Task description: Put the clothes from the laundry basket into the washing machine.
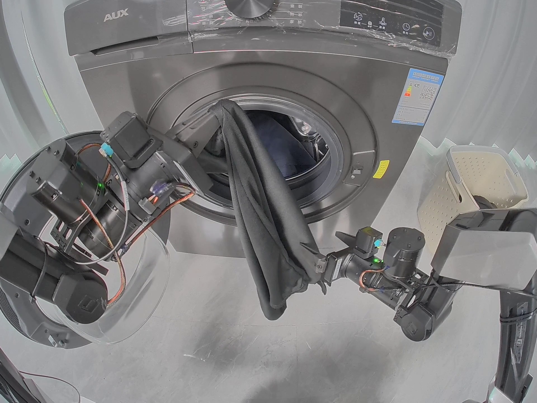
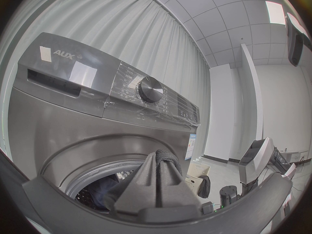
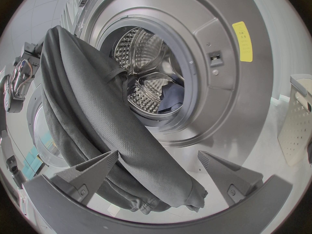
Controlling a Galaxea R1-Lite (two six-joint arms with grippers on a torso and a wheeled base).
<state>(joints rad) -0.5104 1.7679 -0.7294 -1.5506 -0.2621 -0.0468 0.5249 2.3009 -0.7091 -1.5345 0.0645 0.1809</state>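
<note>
the left claw point(image 2: 158, 166) is up at the top edge of the washer's point(image 1: 335, 74) round mouth, its fingers pressed together on a fold of a black garment point(image 1: 263, 208). from that grip the garment hangs down across the front of the opening, outside the drum point(image 3: 143, 49), and sags in a long loop below the mouth, clear of the floor point(image 1: 224, 337).

the right claw point(image 3: 157, 153) is lower, in front of the washer and toward the basket side. its fingers stand wide apart. the garment's lower part lies across the gap between them and drapes over one finger, with nothing clamped.

inside the drum a blue cloth point(image 3: 170, 98) lies at the bottom. the door point(image 1: 140, 292) is swung fully open on the robot's left, behind the left arm.

the basket point(image 1: 447, 197), pale and perforated, stands on the floor to the right of the washer, just beyond the right arm. a dark piece point(image 2: 204, 186) hangs at its rim, possibly more clothing, though it is too small to be sure.
</note>
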